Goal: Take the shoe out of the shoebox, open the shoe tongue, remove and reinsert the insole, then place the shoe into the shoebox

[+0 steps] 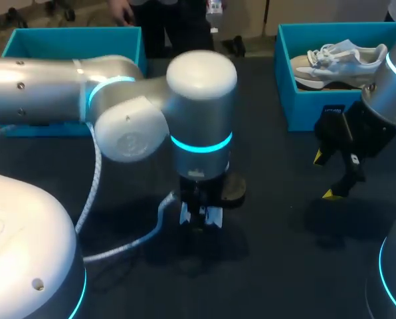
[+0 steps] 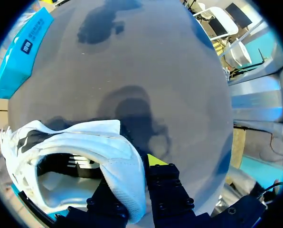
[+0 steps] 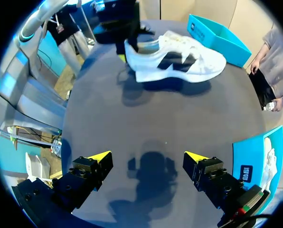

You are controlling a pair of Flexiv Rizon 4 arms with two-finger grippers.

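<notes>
The left arm (image 1: pixel 85 93) is nearest the head camera. It enters from the left, crosses to the middle of the tabletop (image 3: pixel 132 118) and points its wrist straight down. A white cable (image 1: pixel 128 244) trails from the arm onto the tabletop.

The left gripper (image 1: pixel 201 216) sits directly under that wrist. In the left wrist view its two black fingers (image 2: pixel 167 190) clamp the heel wall of the shoe (image 3: pixel 179 59), one finger inside the collar and one outside, so the gap between them is narrow.

The shoe is white with a black side marking. It is held up sole down over the middle of the tabletop, outside both boxes, with a shadow under it. The sole does not touch the tabletop. The toe points away from the left gripper.

The right gripper (image 3: pixel 147 159) hangs above bare tabletop, well apart from the shoe. Its yellow tips are spread wide and hold nothing.

The right shoebox (image 1: pixel 297 100) stands just beside the right gripper and contains a second shoe (image 1: pixel 344 60). The left shoebox (image 1: pixel 72 41) stands at the far left of the tabletop.
</notes>
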